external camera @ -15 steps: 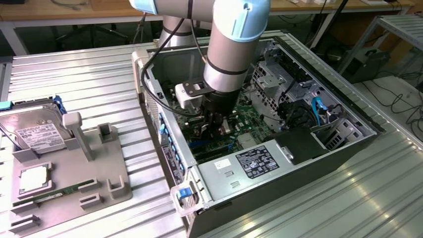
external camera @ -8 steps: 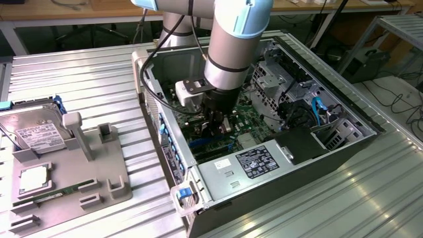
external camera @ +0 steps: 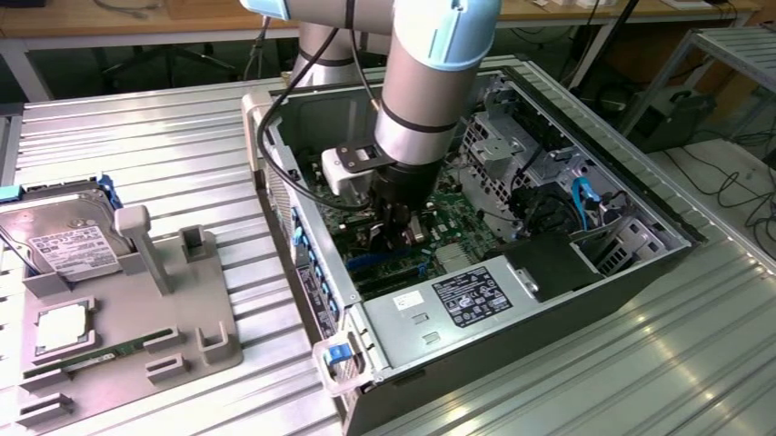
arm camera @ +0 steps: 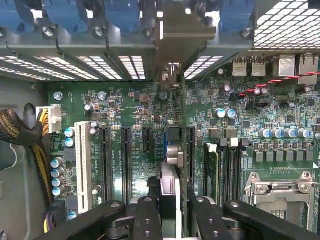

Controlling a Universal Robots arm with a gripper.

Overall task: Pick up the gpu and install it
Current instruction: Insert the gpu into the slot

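In the wrist view the gpu [arm camera: 169,177] shows edge-on, a thin card running away from the camera, with its metal bracket [arm camera: 181,32] at the case's rear slot openings. My gripper [arm camera: 170,205] is shut on it, with one black finger [arm camera: 147,217] on each side of the card. The card stands upright over the green motherboard [arm camera: 130,107], between the black expansion slots [arm camera: 126,157]. I cannot tell whether it sits in a slot. In the exterior view the gripper [external camera: 401,227] reaches down into the open computer case [external camera: 582,272].
Yellow and black cables [arm camera: 20,132], a white slot [arm camera: 82,165], memory modules [arm camera: 220,167] and the CPU socket [arm camera: 280,190] surround the card. On the exterior view's left a grey fixture [external camera: 182,309] holds a silver hard drive [external camera: 67,241] and a green memory stick [external camera: 104,357]. The power supply [external camera: 467,295] sits at the case's near end.
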